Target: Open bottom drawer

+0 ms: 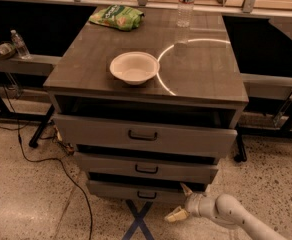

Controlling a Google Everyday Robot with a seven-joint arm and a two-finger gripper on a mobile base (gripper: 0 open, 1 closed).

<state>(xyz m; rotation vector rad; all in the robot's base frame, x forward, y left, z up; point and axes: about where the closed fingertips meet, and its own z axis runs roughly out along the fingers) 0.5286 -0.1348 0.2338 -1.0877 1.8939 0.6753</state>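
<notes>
cream gripper [178,202] by grey bottom drawer [115,189]

Pincer [181,202] spread wide, low beside the bottom drawer [116,190] — at its right front corner.

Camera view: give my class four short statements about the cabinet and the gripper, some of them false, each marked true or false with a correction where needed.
1. A white bowl sits on the cabinet top. True.
2. The gripper grips the handle of the bottom drawer. False: it is open, low by that drawer's right end, off the handle.
3. A green bag lies at the top's back left. True.
4. The water bottle lies on its side. False: it stands upright.
</notes>
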